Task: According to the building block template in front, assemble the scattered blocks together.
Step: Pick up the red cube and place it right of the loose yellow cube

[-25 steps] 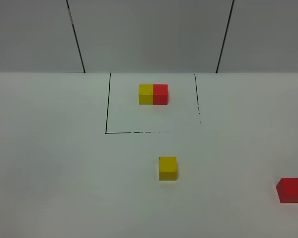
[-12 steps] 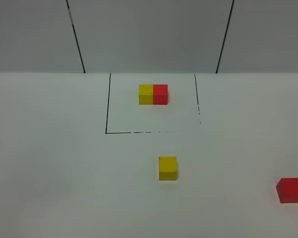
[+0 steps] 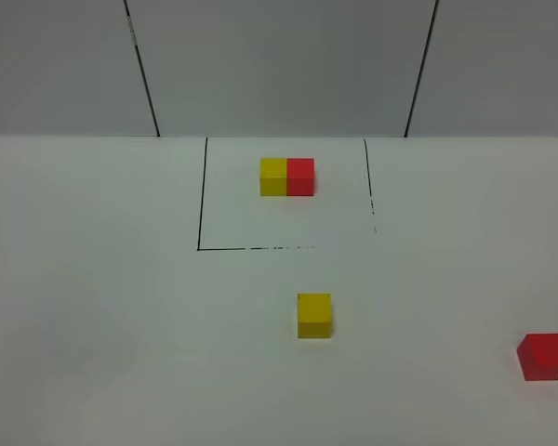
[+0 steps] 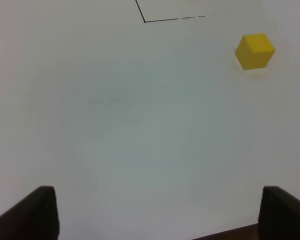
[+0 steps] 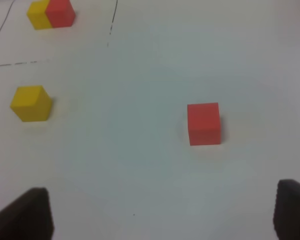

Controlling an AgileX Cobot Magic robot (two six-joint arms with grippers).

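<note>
Left gripper (image 4: 155, 202) is wide open with nothing in it. Its camera sees the yellow cube (image 4: 254, 50) far off on the white table (image 4: 140, 125), near a corner of the black outline (image 4: 160, 20). Right gripper (image 5: 160, 202) is spread open and empty too, and the red cube (image 5: 204, 123) sits alone ahead of it. From high up, nothing has moved since before. The template (image 3: 286, 177), yellow joined to red, sits inside the black outline. The plain yellow cube is just outside it, and the red cube is well apart, off to the right.
</note>
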